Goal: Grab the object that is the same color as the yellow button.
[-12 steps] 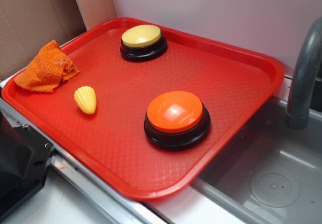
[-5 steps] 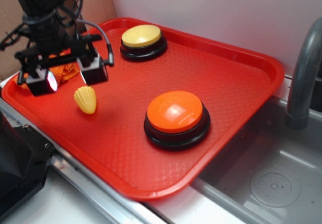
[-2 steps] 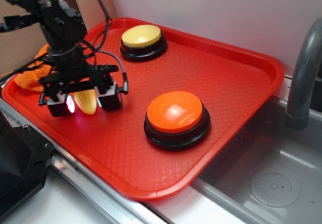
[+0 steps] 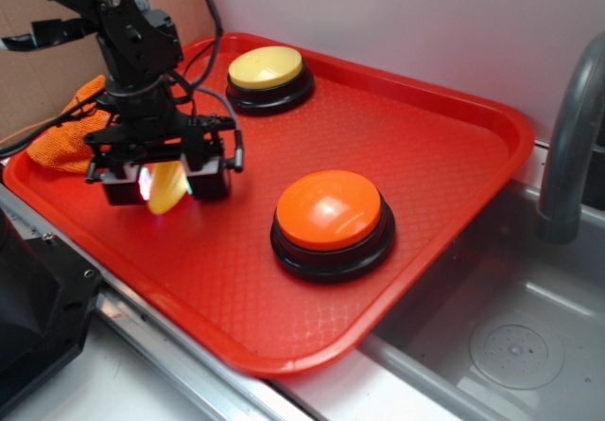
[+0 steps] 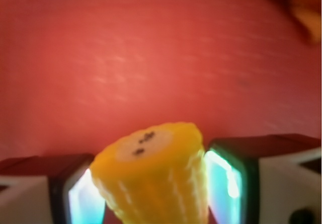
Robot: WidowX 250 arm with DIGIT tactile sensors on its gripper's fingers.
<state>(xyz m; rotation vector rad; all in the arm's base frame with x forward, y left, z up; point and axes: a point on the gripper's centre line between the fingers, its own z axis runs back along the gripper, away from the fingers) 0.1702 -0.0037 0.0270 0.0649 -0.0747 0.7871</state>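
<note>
Corn cob (image 4: 168,188) now between fingers (image 4: 210,177), near tray (image 4: 454,147) edge.

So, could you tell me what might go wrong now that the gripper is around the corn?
The gripper pinches the tapered, ridged corn between two flat pads, so it could slip or pivot out on lifting. The orange cloth lies just behind the arm and could snag on a backward move.

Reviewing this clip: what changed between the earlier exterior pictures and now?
The pincer came in from upper left, dropped over the small yellow plastic toy corn cob and closed on it; the cob now sits tilted between the pads, apparently lifted slightly. Both domed buttons, the orange cloth and the red plastic tray stayed put.
</note>
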